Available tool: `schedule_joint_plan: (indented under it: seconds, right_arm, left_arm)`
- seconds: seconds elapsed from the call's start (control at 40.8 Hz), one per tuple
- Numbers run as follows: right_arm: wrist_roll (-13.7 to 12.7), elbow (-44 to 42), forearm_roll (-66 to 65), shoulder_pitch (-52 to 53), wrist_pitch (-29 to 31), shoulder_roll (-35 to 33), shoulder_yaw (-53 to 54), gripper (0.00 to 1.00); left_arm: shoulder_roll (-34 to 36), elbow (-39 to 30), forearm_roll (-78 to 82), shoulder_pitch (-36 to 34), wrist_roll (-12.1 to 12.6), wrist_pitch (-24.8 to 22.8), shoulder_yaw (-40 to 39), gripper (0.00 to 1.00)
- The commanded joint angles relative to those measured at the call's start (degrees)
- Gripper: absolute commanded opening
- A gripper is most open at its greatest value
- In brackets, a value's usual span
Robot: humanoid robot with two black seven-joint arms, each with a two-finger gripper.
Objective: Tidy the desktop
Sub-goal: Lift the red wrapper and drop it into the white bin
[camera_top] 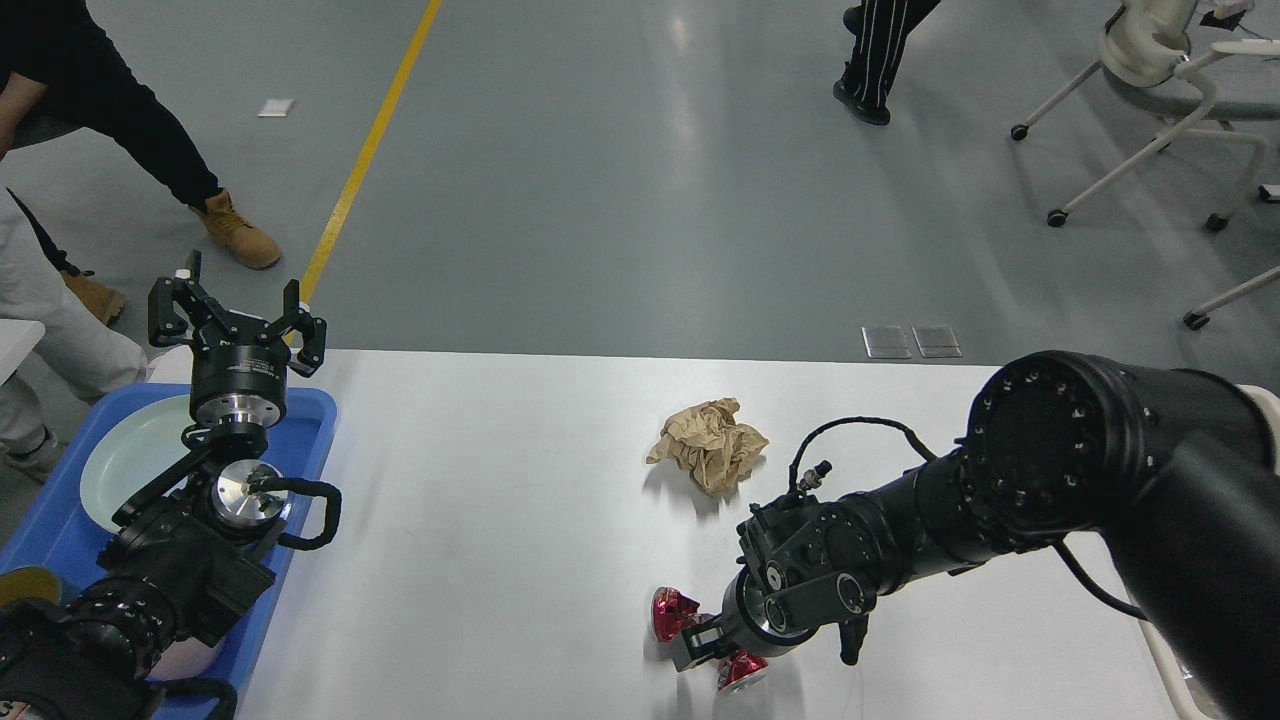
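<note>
The white desktop (500,500) holds a crushed red can (672,613) near its front edge and a crumpled brown paper ball (710,447) further back. My right gripper (703,645) is down over the middle of the can, so only the can's two ends show. Its fingers are mostly hidden, and I cannot tell whether they have closed on the can. My left gripper (237,320) points level toward the far side with its fingers spread open and empty, above the far edge of the blue tray (312,420).
The blue tray at the left end holds a pale green plate (125,455). People stand on the grey floor at the far left and at the top. A white wheeled chair (1160,90) stands at the top right.
</note>
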Motion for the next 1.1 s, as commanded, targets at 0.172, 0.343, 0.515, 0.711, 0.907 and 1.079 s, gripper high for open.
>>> schedule_joint_plan:
  seconds: [0.172, 0.343, 0.515, 0.711, 0.907, 1.079]
  right_arm:
    - [-0.07, -0.67, -0.76, -0.43, -1.46, -0.35, -3.33, 0.17]
    - [-0.07, -0.85, -0.67, -0.44, -1.46, -0.70, -3.51, 0.00]
    - [0.02, -0.67, -0.41, 0.53, -1.37, -1.22, -3.51, 0.00]
    - [0.28, 0.64, -0.06, 4.65, -1.55, -7.01, -2.28, 0.00]
    - [0.55, 7.05, 0.03, 14.49, -1.37, -22.30, 3.52, 0.00]
    - [0.64, 9.43, 0.03, 23.99, 0.12, -36.89, 4.58, 0.00]
  left_arm:
    - [0.00, 0.00, 0.00, 0.07, 0.01, 0.00, 0.00, 0.97]
    - [0.00, 0.00, 0.00, -0.01, 0.01, 0.00, 0.00, 0.97]
    - [0.00, 0.00, 0.00, -0.02, 0.01, 0.00, 0.00, 0.97]
    - [0.00, 0.00, 0.00, -0.02, 0.01, 0.00, 0.00, 0.97]
    - [0.00, 0.00, 0.00, -0.02, 0.01, 0.00, 0.00, 0.96]
    - [0.00, 0.00, 0.00, -0.02, -0.08, 0.00, 0.00, 0.96]
